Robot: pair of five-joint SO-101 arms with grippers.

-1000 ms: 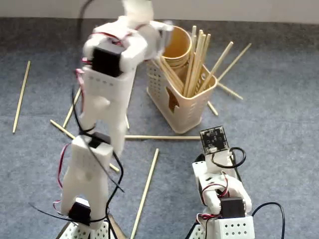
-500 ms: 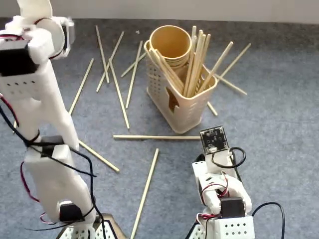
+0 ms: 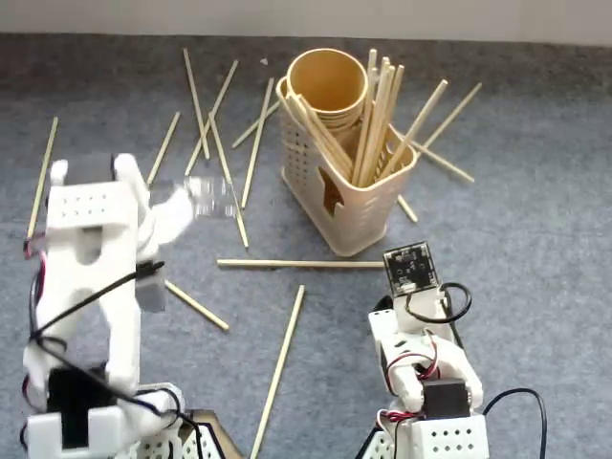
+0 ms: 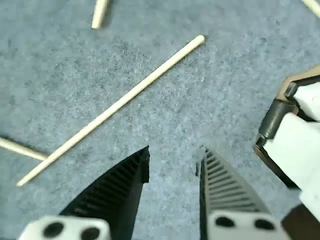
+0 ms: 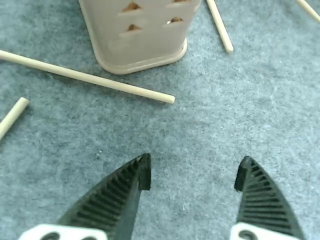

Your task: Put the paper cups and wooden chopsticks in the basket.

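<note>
Several paper cups (image 3: 328,81) are sitting nested in one stack inside the pale basket (image 3: 359,206), at its far left corner, and a bundle of chopsticks (image 3: 378,115) is leaning upright beside them in the same basket, their tips fanning out above the rim. The basket is standing upright on the grey bench (image 3: 535,249). More loose chopsticks (image 3: 215,124) are lying flat on the bench around it: a cluster to the far left of the basket, one (image 3: 301,263) lying crosswise just in front of its base, another (image 3: 279,368) running diagonally nearer the arms, and a few poking out behind the basket on the right. The left arm (image 3: 91,249) is standing well to the left of the basket, and the left tool (image 4: 172,170) is hanging over bare bench with its jaws slightly parted and nothing between them, a single chopstick (image 4: 110,110) lying just beyond its tips. The right arm (image 3: 421,373) is sitting folded low in front of the basket, and the right tool (image 5: 192,177) is gaping wide and gripping nothing, facing the foot of the basket, with the crosswise chopstick lying between them.
</note>
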